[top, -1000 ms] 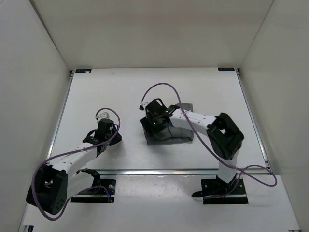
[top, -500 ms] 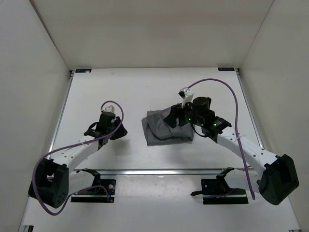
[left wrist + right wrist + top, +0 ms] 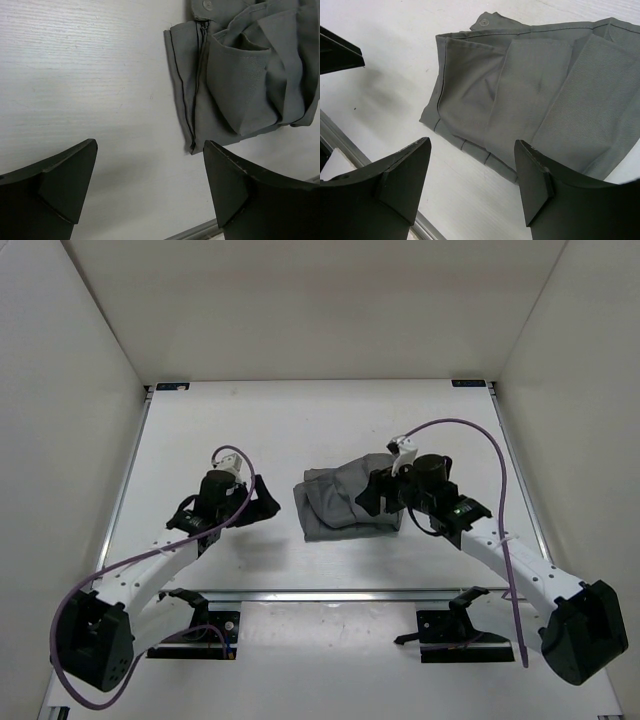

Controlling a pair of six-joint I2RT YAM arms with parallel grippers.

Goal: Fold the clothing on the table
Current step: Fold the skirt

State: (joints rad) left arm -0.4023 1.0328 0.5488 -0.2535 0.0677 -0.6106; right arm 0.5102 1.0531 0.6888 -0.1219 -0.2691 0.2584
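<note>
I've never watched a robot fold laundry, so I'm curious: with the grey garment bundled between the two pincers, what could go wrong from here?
The clothing lies in loose, uneven layers, one pocket gaping. The right pincer hangs open above it; closing there might catch only the top layer and pull the fold apart. The left pincer is open over bare table beside the zip edge; a sideways sweep could rumple the bundle.
</note>
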